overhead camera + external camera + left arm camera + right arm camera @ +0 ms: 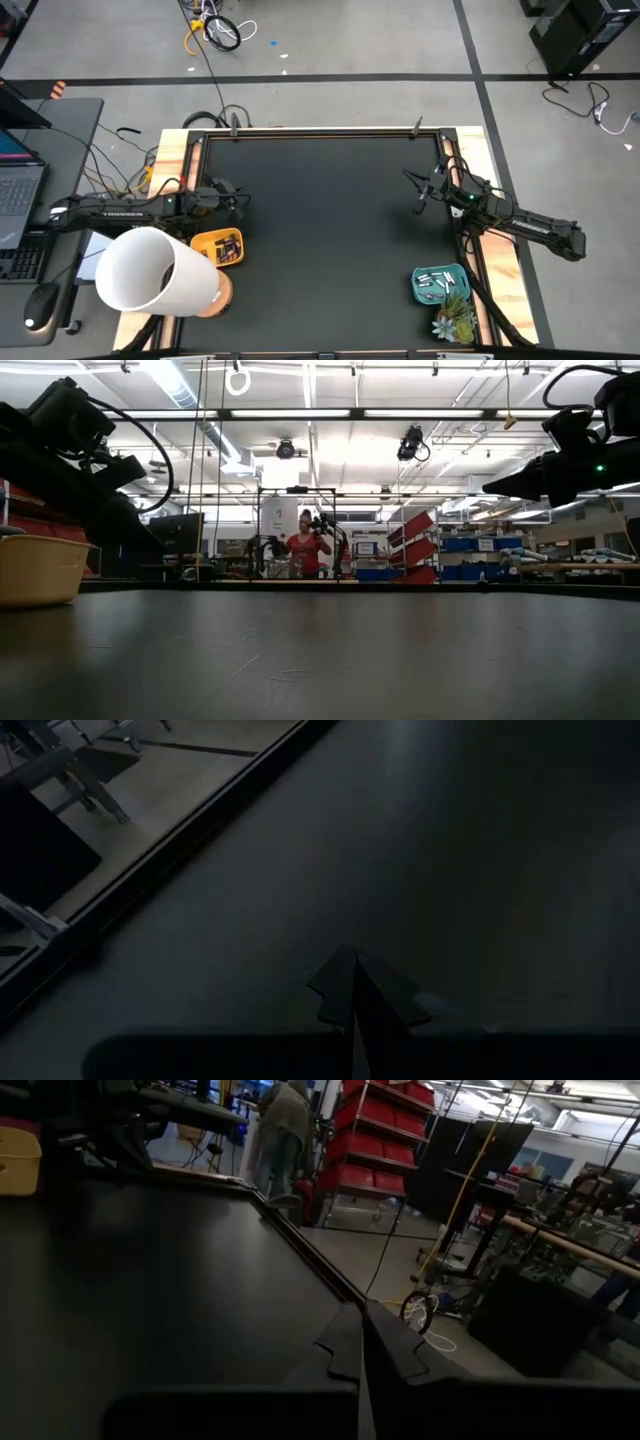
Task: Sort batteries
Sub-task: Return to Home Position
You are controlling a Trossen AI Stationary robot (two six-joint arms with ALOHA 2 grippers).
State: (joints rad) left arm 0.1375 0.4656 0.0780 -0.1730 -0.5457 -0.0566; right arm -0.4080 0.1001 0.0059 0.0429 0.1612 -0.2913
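batteries lie in the green bin and, it seems, the yellow bin; left gripper and right gripper hover over the mat, fingers together, empty; homing step, likely only parking left
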